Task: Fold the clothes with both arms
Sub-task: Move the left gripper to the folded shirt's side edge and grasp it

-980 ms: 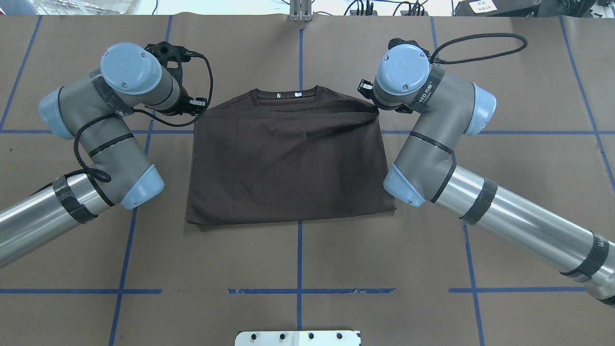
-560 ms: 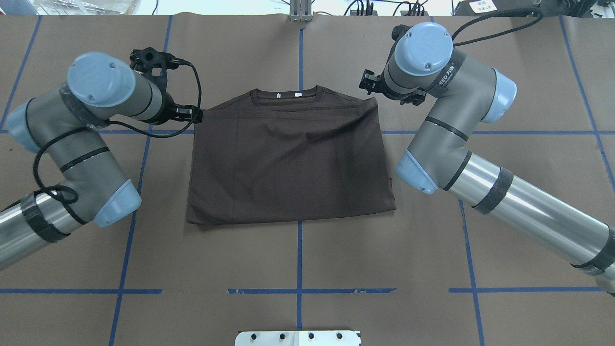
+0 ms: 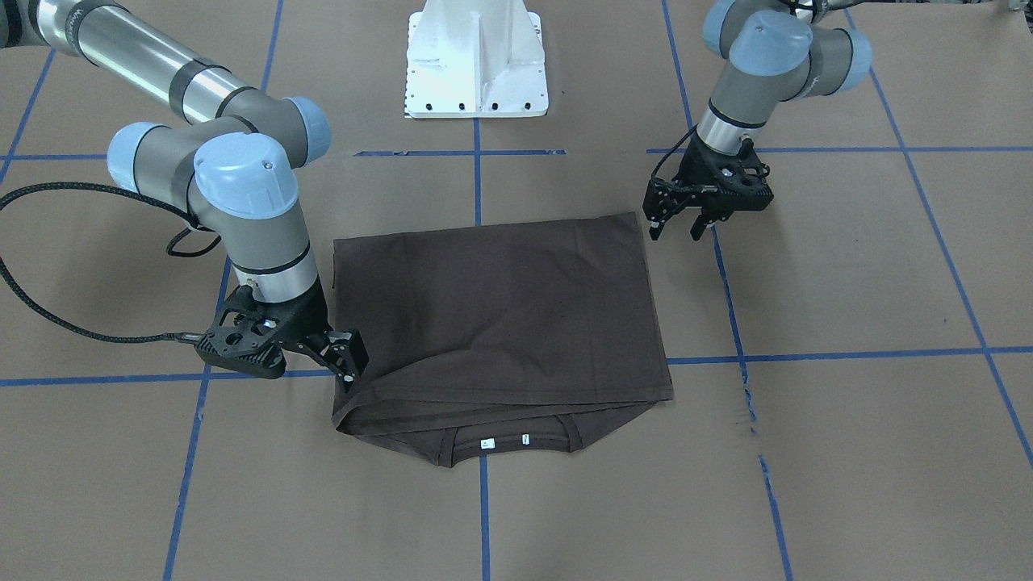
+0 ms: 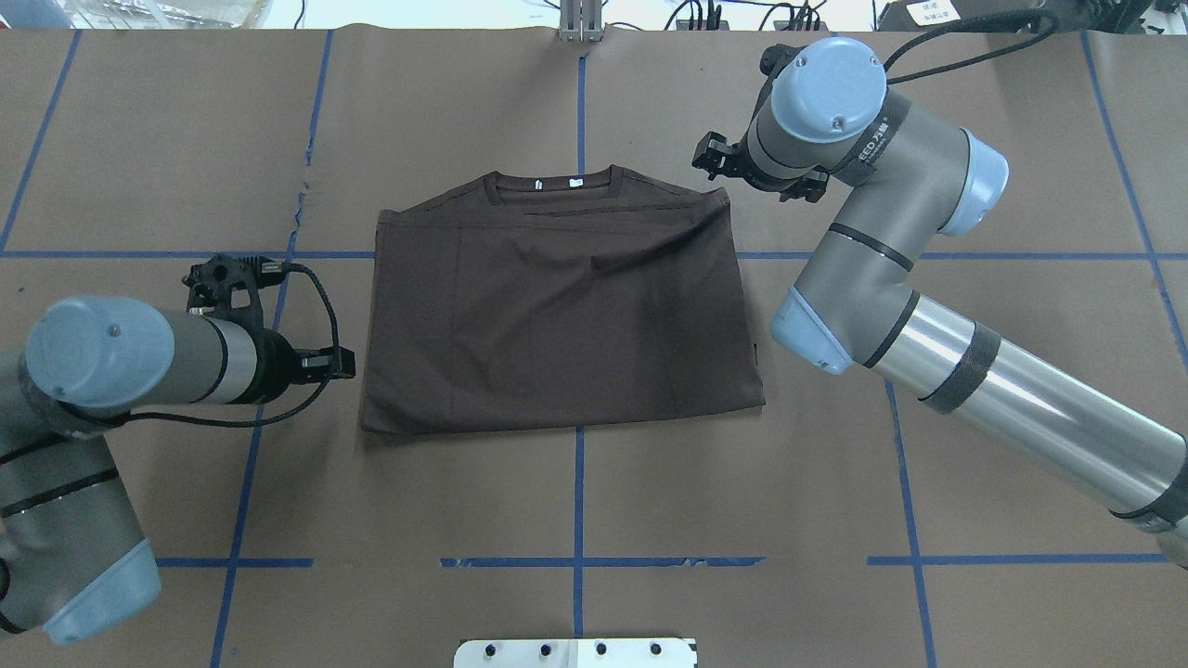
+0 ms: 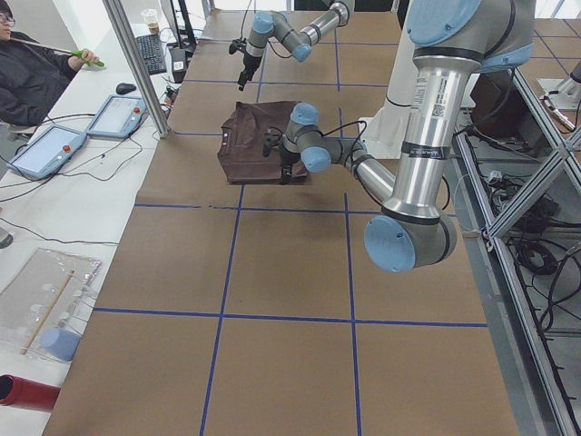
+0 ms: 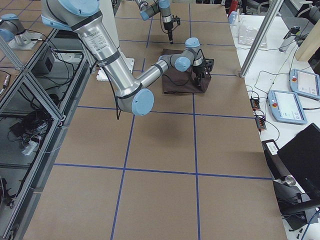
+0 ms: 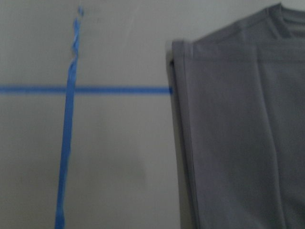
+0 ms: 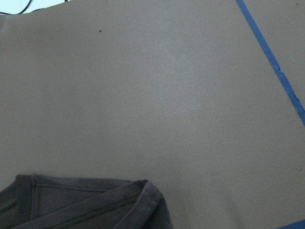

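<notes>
Lying folded at the centre of the table [image 4: 418, 501], collar toward its far edge, one brown T-shirt [image 4: 557, 315] is flanked by two empty grippers with fingers apart: left gripper [image 4: 348, 364] beside its left edge, right gripper [image 4: 707, 153] off its far right corner.

table [image 4: 418, 492]: brown paper | blue tape grid [image 4: 1002, 559] | white desk [image 5: 91, 182] alongside

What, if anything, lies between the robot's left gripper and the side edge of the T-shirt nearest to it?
Nothing visible does. The left gripper hangs just beside the T-shirt, by the corner nearest the robot, and only a narrow strip of bare brown table cover shows between them.
</notes>
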